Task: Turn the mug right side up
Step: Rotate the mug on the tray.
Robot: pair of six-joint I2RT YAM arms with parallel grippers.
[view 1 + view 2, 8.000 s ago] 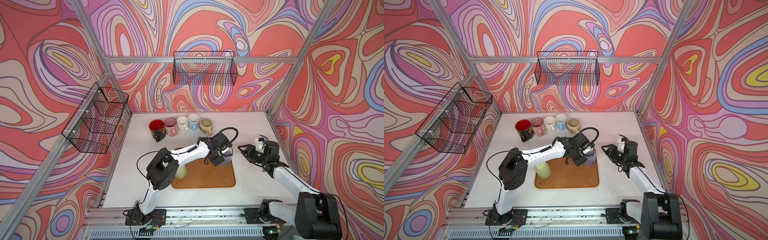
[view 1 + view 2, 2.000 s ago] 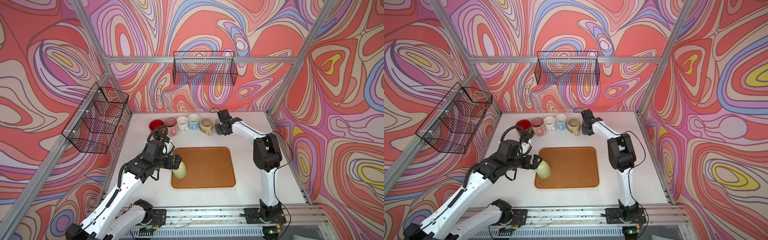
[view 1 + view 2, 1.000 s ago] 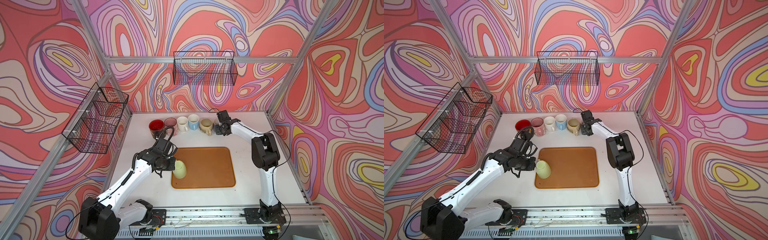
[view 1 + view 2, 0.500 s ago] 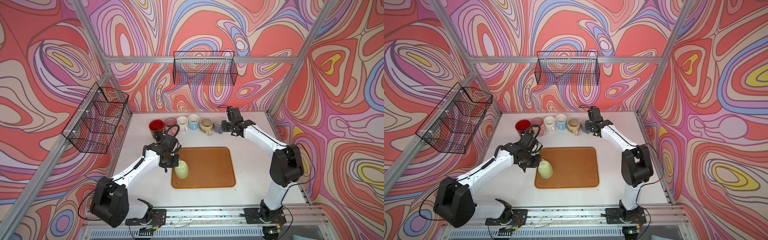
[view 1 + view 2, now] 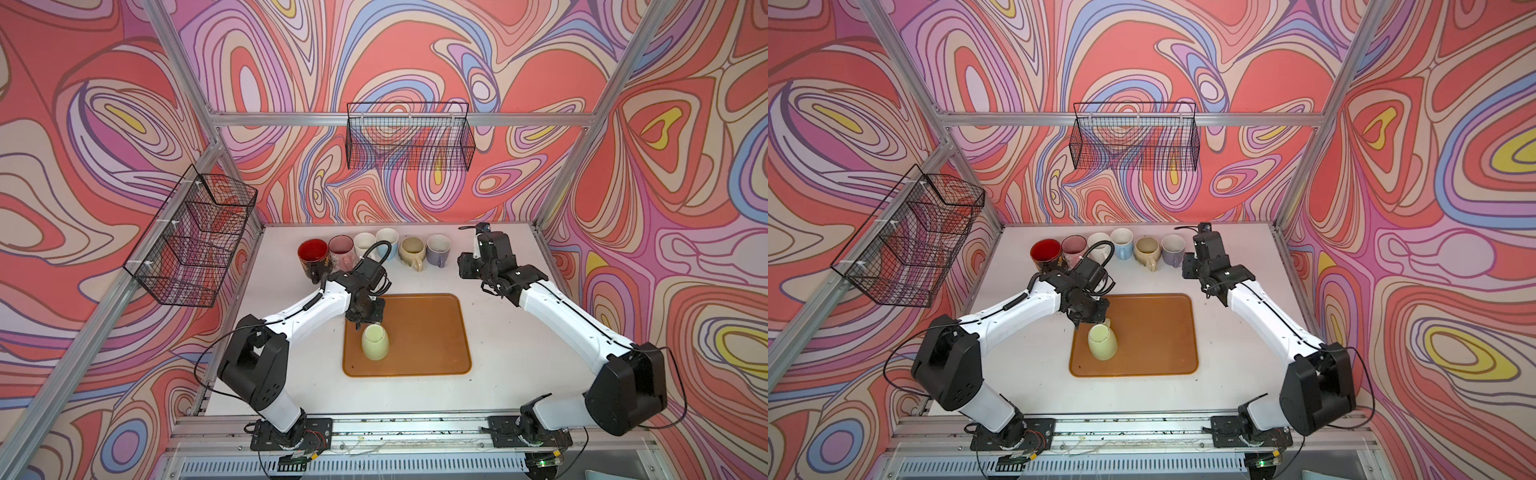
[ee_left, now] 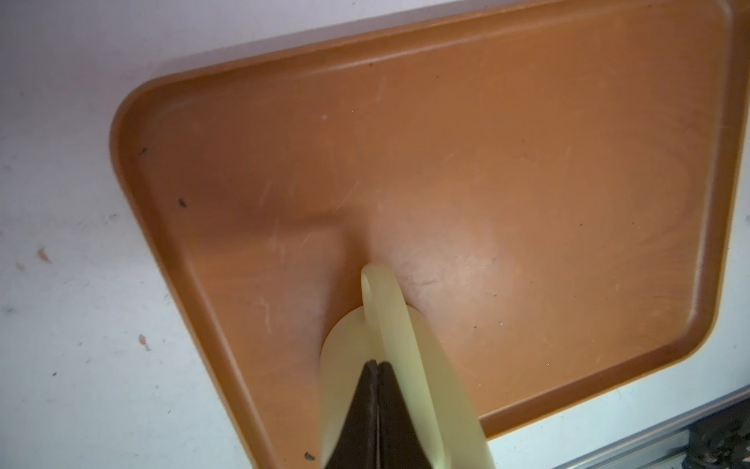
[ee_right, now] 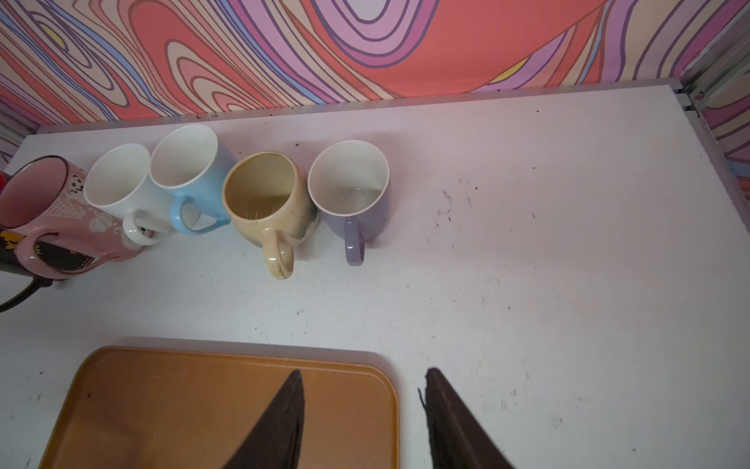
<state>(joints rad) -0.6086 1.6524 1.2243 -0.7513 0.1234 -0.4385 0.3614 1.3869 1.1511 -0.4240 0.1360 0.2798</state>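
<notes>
Pale yellow-green ceramic: the mug [image 5: 375, 343] is sitting mouth-down on the left side of the brown tray [image 5: 428, 332], its flat base showing upward in both top views. Its long axis is standing upright or close to it; any slight lean is too small to tell.

The left gripper [image 6: 377, 364] is reaching in from the far side, with its tips at the mug's handle [image 6: 385, 300]. The handle is pointing toward the back wall, straight at the gripper, so the mug body is lying just on the near side of the tips, toward the front rail. In the left wrist view the jaws are pressing flat together, with only a seam between them and nothing pinched. The handle band is running alongside one finger. Whether the tips are threading the loop or only resting against it, I cannot tell.

The right gripper [image 7: 365, 375] is hanging with jaws apart and empty over the table [image 5: 498, 365], by the tray's far right corner. It is facing the row of upright mugs [image 5: 438, 249] along the back, well apart from the task mug. The left arm is plainly the nearer one.

Judgement: the step in hand is getting purchase at the handle, and the flip is not yet begun. The coming move is hinging on how the handle is lining up with the tips. With the axis vertical, the mug needs lifting clear of the tray before rolling over. Risk: pressed-together tips are offering little hold, so the mug may be slipping or toppling sideways
</notes>
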